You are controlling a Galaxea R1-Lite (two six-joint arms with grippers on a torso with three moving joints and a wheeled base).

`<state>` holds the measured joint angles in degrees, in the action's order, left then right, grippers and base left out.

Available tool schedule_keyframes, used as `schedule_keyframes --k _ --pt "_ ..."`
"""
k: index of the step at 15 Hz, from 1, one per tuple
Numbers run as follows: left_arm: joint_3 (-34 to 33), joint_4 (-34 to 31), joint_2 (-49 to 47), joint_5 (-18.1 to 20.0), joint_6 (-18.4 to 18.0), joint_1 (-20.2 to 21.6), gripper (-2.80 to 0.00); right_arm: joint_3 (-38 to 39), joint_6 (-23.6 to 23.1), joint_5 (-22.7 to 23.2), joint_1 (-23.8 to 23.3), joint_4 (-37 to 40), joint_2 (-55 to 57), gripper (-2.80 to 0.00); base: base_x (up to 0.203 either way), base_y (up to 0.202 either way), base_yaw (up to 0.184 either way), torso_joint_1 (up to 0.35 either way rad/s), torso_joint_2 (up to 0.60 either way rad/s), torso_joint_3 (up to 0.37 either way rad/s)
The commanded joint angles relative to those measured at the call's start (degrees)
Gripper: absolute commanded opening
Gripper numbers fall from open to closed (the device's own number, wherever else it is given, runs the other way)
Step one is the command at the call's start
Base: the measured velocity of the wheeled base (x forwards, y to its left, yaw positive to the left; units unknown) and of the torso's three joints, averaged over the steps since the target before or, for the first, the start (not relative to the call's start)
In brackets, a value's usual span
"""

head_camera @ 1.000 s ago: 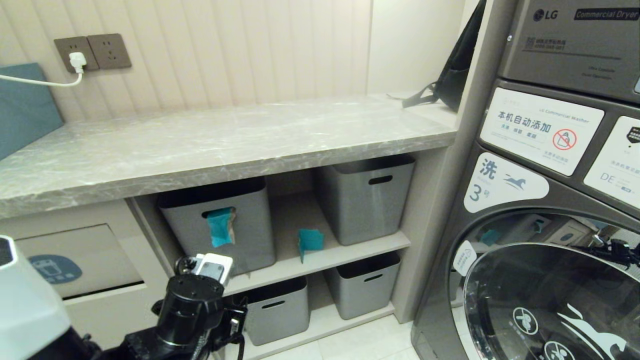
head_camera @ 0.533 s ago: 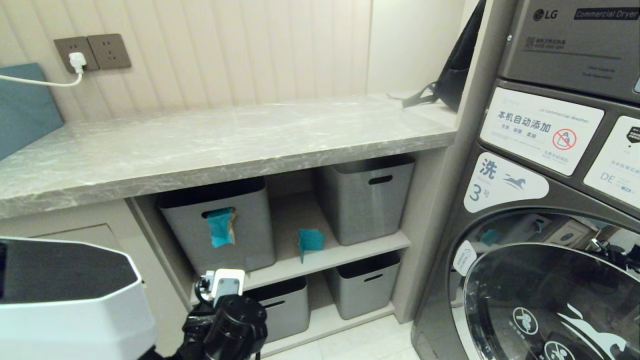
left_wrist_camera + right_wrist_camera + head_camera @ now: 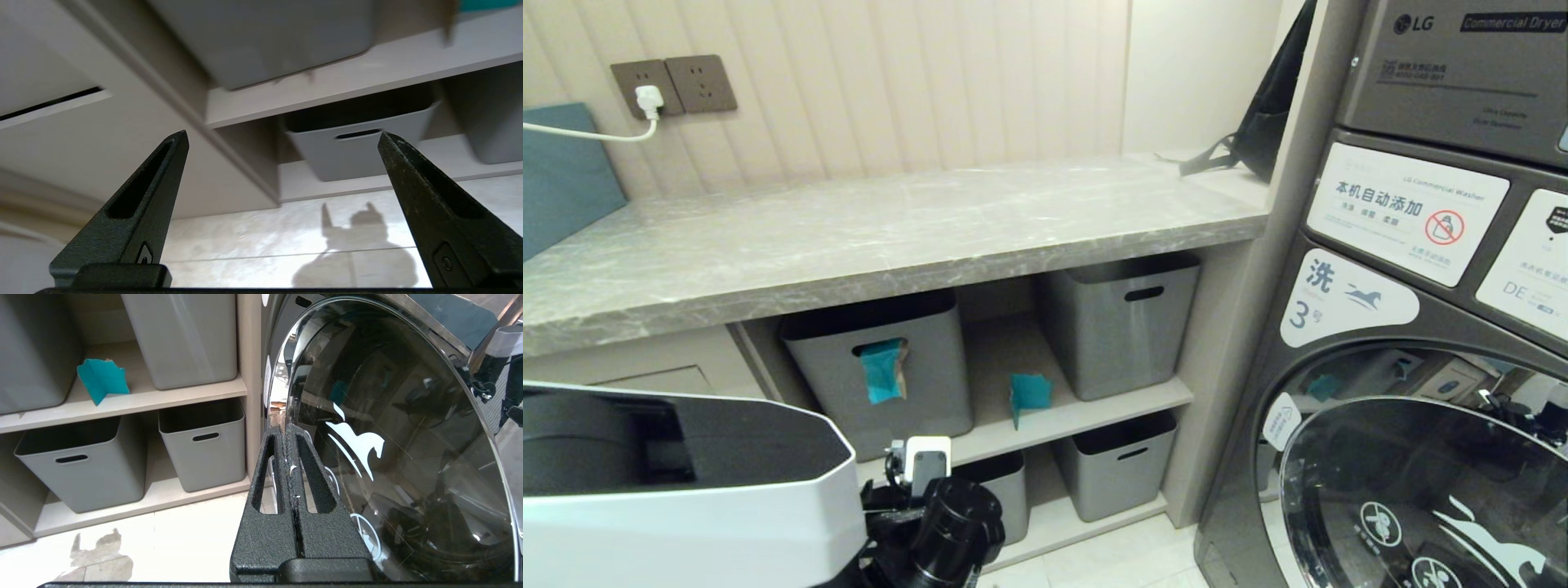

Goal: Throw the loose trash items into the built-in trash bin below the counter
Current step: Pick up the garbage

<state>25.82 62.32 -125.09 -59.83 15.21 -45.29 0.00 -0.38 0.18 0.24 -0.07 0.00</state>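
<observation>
**Laundry alcove, under-counter shelving: items and grippers**

Counter (image 3: 866, 237): spanning the scene from left to the washer, grey marbled slab, top bare of trash.

Teal wrapper, first (image 3: 882, 371): hanging out of the slot handle of the upper left storage box (image 3: 882, 367), partly inside.

Teal wrapper, second (image 3: 1030, 392): standing on the upper shelf (image 3: 1078, 412) between the two upper boxes, touching neither; also showing in the right wrist view (image 3: 102, 379).

Built-in trash bin: mostly hiding behind the left arm's white shell; only a beige panel edge and dark gap (image 3: 53, 104) showing in the left wrist view, sticker out of sight.

Left gripper (image 3: 282, 139): hanging low at the near left, before the lower shelving, fingers spreading wide apart, holding nothing, framing the lower left box (image 3: 359, 147) and floor tiles.

Right gripper (image 3: 288, 430): sitting parked at the near right, in front of the washer door (image 3: 388, 437), fingers pressing together, gripping nothing.

Red, orange and white cardboard piece: showing in no view.
</observation>
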Motion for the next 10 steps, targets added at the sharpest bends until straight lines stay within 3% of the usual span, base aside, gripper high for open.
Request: schedule_keyframes --k 1,3,5,10 --pt "-0.9 0.4 -3.2 -0.7 0.2 1.7 0.00 0.0 0.0 0.1 0.0 0.0 -0.1 -2.80 0.000 0.000 0.000 0.000 0.00 0.000" --pt "1.5 0.3 -4.4 -0.4 0.3 4.4 0.00 0.0 0.0 0.0 0.1 0.0 -0.1 -2.80 0.000 0.000 0.000 0.000 0.00 0.000" --pt "4.8 0.3 -5.5 0.7 -2.2 7.7 0.00 0.0 -0.1 0.0 0.0 0.0 -0.1 -2.80 0.000 0.000 0.000 0.000 0.00 0.000" --pt "12.8 0.8 -8.1 1.0 -3.0 8.8 0.00 0.0 0.0 0.0 0.0 0.0 -0.1 -2.80 0.000 0.000 0.000 0.000 0.00 0.000"
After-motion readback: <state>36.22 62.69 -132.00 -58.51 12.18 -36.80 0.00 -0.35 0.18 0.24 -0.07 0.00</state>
